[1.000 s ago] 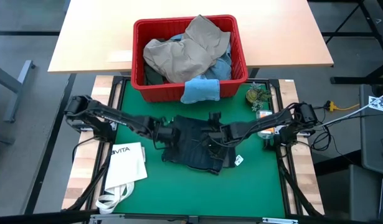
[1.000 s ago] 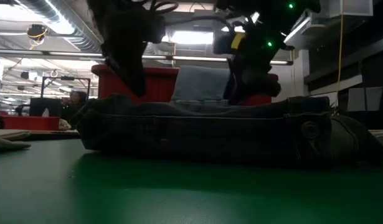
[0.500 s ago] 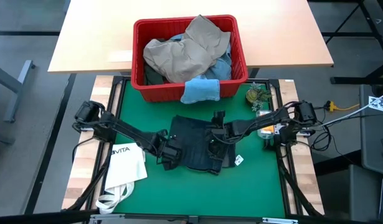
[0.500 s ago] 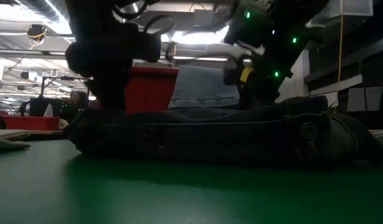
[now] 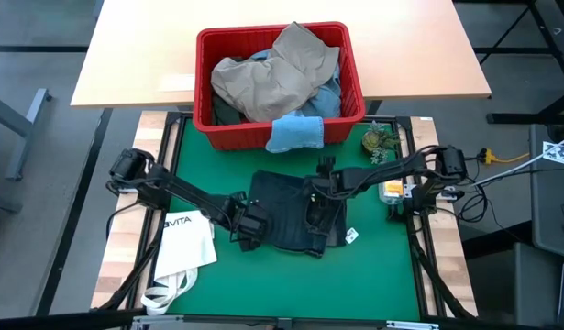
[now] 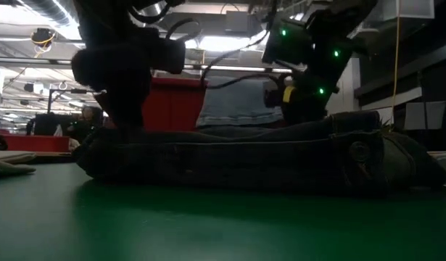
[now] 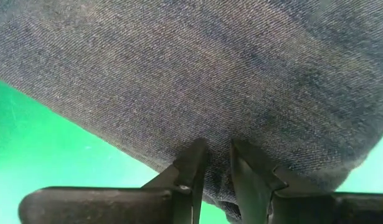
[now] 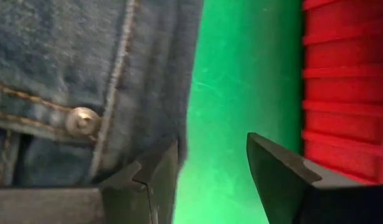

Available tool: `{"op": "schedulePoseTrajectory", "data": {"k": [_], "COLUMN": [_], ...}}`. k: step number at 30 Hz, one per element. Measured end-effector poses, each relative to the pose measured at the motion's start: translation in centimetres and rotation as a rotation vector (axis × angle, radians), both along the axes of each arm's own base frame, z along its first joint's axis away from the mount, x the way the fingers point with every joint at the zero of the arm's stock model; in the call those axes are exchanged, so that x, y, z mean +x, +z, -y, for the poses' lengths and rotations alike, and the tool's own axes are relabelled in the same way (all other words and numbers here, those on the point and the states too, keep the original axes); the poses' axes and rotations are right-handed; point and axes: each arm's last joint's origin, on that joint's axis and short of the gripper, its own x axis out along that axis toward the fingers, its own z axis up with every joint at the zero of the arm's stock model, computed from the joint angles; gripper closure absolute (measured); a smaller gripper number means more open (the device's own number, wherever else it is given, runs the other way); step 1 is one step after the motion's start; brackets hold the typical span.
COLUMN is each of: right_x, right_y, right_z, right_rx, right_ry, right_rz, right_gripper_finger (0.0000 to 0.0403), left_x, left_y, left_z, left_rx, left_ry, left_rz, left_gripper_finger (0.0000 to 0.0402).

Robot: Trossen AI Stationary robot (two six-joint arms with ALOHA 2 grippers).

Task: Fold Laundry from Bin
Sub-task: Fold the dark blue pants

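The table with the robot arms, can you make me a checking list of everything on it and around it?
Surface: green mat on a wood-edged table; a tan table behind it.
Job's things: dark navy jeans lying on the mat; red bin heaped with khaki trousers; a small light blue cloth draped over its front rim.
Clutter: white VITA tote bag; a small greenish item and an orange-and-white item at the right edge.
Grippers: left end effector pinching the jeans' edge; right end effector open beside the jeans' other edge.
Cables: yellow cable to the right.
Surroundings: grey floor; a workshop behind.
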Motion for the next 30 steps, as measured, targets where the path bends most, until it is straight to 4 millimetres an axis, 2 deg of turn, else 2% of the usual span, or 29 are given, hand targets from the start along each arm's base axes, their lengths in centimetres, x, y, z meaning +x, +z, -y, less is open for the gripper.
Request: {"op": "schedulePoseTrajectory", "data": {"k": [7,14,23,30], "right_x": [0.7,1.5,0.6,-0.9], "right_y": [4.3,6.6,6.5,3.6], "right_z": [-1.0,-5.2,-12.0,-15.8], "right_rx": [0.009,0.157,0.27,0.294], "right_ry": [0.053,0.224,0.354,0.357], "right_rz": [0.091,0.174,0.241,0.183], "right_gripper_finger": [0.0212,0.0212,0.0212,0.0212], "left_x": [-0.9,-1.2,1.2,2.0], "left_y": [3.2,5.3,5.2,4.4], "left_z": [-0.6,-2.0,-5.5,-8.1], "left_rx": [-0.046,-0.042,0.05,0.06], "left_ry": [0.008,0.036,0.014,0.072], "left_rz": [0.092,0.186,0.276,0.273], "left_gripper_finger": [0.0355,0.0369,0.0378,0.0391]}}
